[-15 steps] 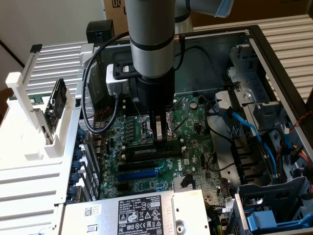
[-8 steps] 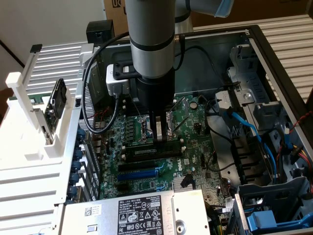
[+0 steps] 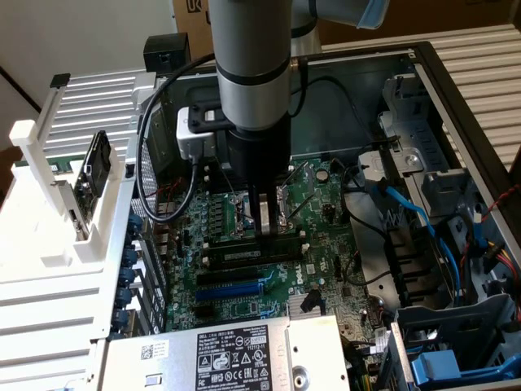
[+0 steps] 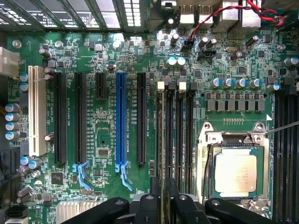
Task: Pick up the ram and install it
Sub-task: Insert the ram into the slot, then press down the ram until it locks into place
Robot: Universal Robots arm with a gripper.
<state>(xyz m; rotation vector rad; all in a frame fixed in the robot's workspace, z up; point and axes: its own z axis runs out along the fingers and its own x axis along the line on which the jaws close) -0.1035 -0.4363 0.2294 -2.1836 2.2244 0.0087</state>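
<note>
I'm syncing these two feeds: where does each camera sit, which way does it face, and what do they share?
Exterior view: off the arm, above the open PC case, looking down at the motherboard; arm and gripper show.
Wrist view: on the wrist, facing straight at the board; black fingers show, over the memory slots.
Shared: blue slot, CPU socket.

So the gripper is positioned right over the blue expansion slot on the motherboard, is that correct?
Not quite. The gripper is positioned over the black memory slots beside the CPU socket, not over the blue expansion slot, which lies further to one side. The wrist view shows this most clearly.
</note>
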